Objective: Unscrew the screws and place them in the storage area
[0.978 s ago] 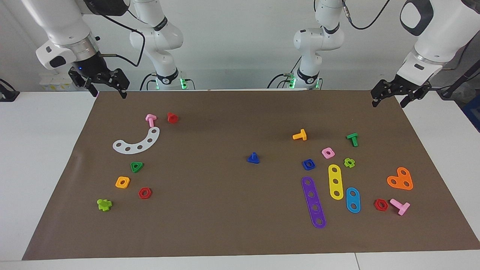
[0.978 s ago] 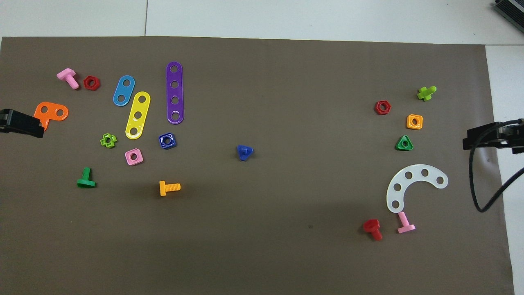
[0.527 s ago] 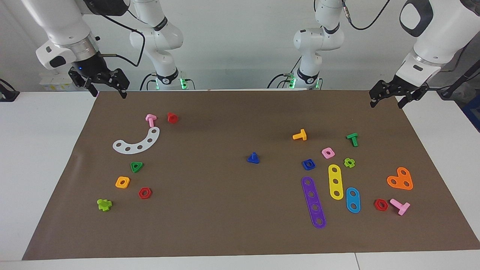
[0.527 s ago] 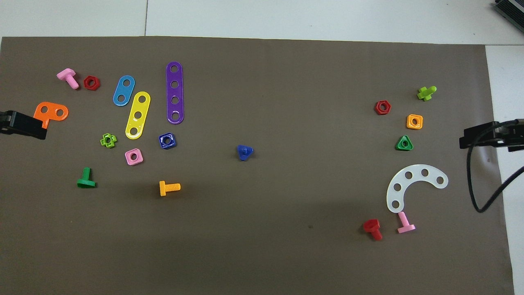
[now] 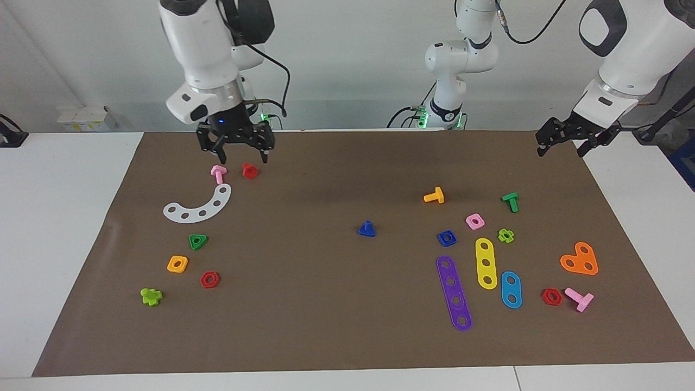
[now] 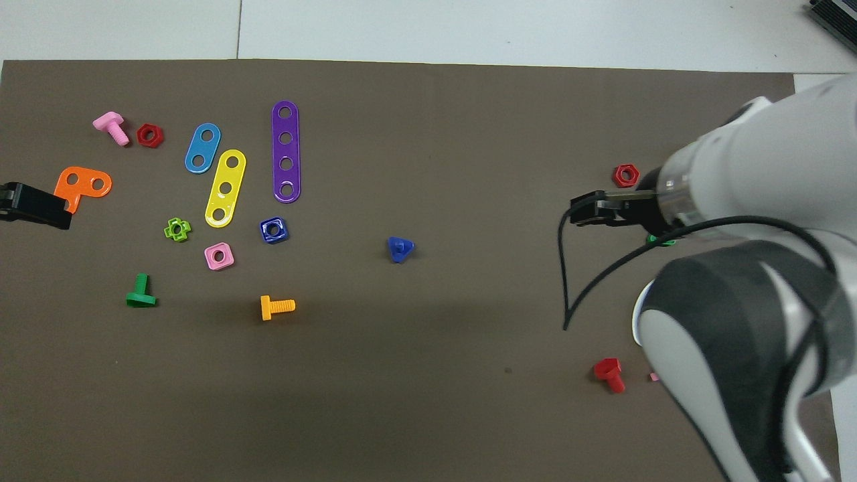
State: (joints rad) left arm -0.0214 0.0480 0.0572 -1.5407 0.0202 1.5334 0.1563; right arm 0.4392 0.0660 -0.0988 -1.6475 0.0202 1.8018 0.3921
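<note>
One dark-blue screw (image 5: 367,229) stands alone on its triangular head near the middle of the brown mat (image 5: 304,326), shaft up; it also shows in the overhead view (image 6: 400,248). My right gripper (image 5: 237,156) hangs open and empty high above the mat, toward the right arm's end of the table. In the overhead view the right gripper (image 6: 592,209) and its arm cover that end. My left gripper (image 5: 560,151) is open and empty, waiting over the mat's edge at the left arm's end (image 6: 33,207).
A white curved plate (image 5: 198,206), a green nut (image 5: 198,241), an orange nut (image 5: 177,264), a red nut (image 5: 209,279) and a lime bolt (image 5: 151,296) lie at the right arm's end. Purple (image 5: 454,293), yellow (image 5: 486,263) and blue (image 5: 511,289) strips, an orange plate (image 5: 580,259), nuts and bolts lie at the left arm's end.
My right arm has swung in from the mat's corner toward the middle and now hangs high over the mat. The left gripper has barely moved. No part on the mat has moved.
</note>
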